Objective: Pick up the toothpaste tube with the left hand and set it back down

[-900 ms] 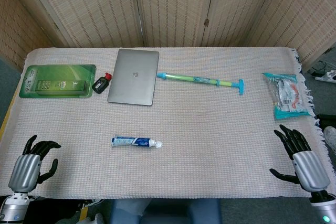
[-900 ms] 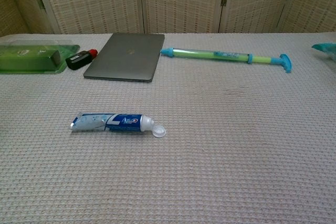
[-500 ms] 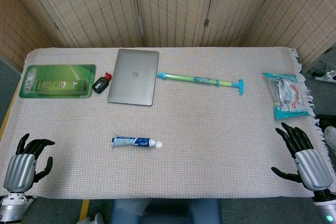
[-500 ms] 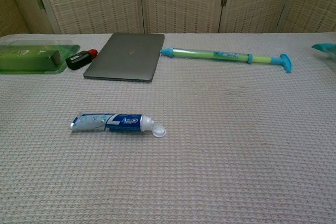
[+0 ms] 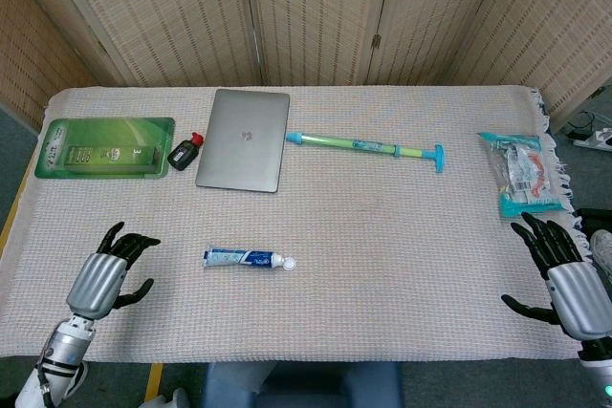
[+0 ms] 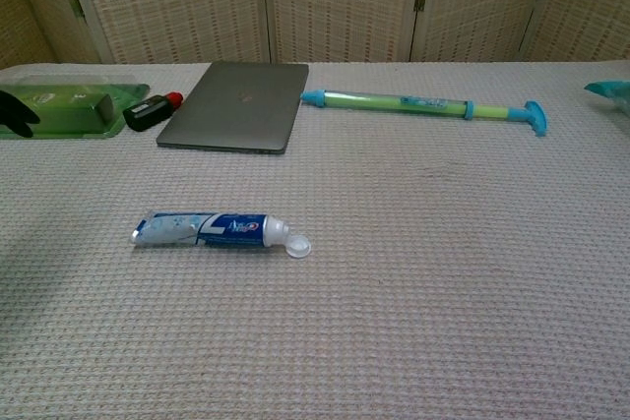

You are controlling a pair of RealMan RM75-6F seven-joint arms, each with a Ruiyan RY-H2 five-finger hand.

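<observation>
1. We see the table [image 5: 382, 265] covered by a pale woven cloth.
2. A closed grey laptop [image 5: 244, 139] lies near the far edge.
3. A green package [image 5: 105, 148] sits at the far left, with a small black bottle [image 5: 185, 152] between it and the laptop.
4. A long green and blue pump [image 5: 365, 146] lies right of the laptop; a teal packet [image 5: 523, 175] rests by the right edge.
5. Our left hand [image 5: 103, 279] hovers over the near left, fingers spread, holding nothing, apart from the tube.
6. Our right hand [image 5: 562, 278] sits at the near right corner, fingers spread, empty.
7. The toothpaste tube [image 5: 247, 258] lies flat on the cloth, cap flipped open and pointing right.
</observation>
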